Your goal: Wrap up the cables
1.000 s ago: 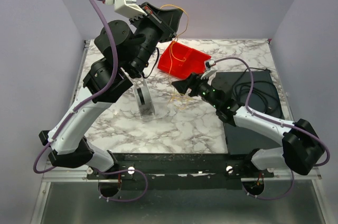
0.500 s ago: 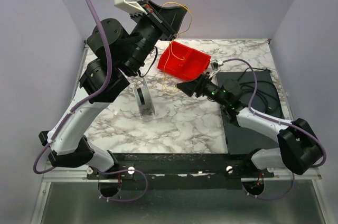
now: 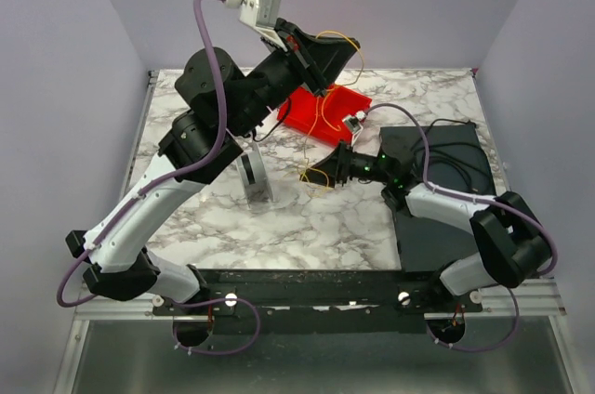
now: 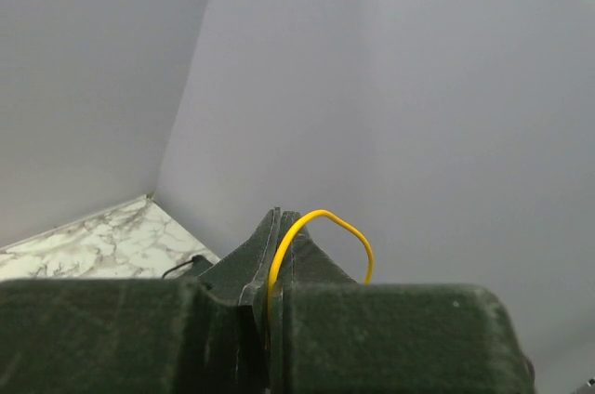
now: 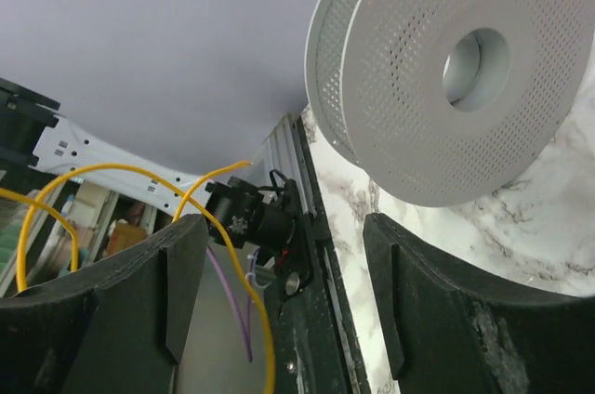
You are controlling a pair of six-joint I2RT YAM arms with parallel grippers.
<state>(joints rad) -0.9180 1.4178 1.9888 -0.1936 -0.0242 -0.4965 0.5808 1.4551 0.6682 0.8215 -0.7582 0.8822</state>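
Cables (image 4: 321,213) hang from my left gripper (image 4: 275,227), pinched tight on them high above the red bin (image 3: 346,111). My right gripper (image 3: 314,171) sits just in front of that bin, fingers apart, with a strand passing close by them.

Nothing readable anywhere, as far as I can spot. The white camera block (image 3: 261,6) raised over the table's far edge shows no lettering. The gray spool (image 5: 418,87) is just perforated plastic, and the red bin (image 3: 353,106) is plain. There might be tiny print on the black mat (image 3: 423,243) along the table's right edge, but it's too small to tell.
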